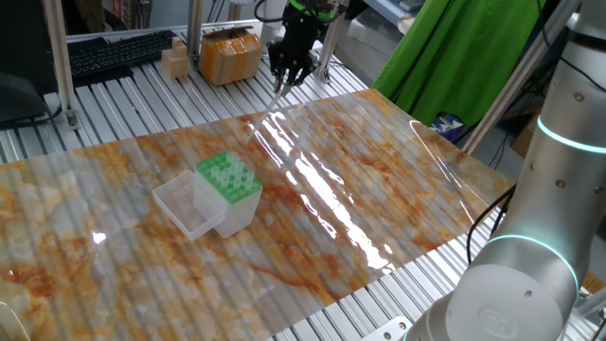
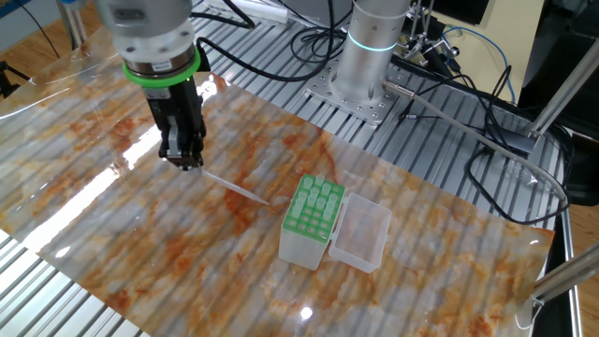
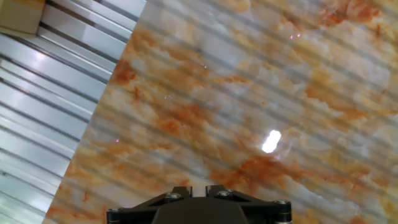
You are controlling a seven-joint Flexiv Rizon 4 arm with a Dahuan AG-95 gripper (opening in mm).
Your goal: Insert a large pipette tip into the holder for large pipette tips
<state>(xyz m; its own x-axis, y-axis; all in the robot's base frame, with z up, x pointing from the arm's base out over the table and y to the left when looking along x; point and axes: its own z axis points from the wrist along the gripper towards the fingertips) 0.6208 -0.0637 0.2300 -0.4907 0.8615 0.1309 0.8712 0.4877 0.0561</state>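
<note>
Currently, end effector (image 2: 186, 157) grasping tip (image 2: 234, 186) above counter (image 2: 112, 225), well apart from open holder (image 2: 313, 222)

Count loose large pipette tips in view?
1. The large pipette tip sticks out slantwise from the gripper, above the mat, left of the holder in the other fixed view. Any tips already seated in the rack can't be made out.

Whitish tip (image 2: 234, 186) slanting down from claw (image 2: 187, 161); green-topped clear holder (image 2: 311, 223), lid open, nearby on mat.
</note>
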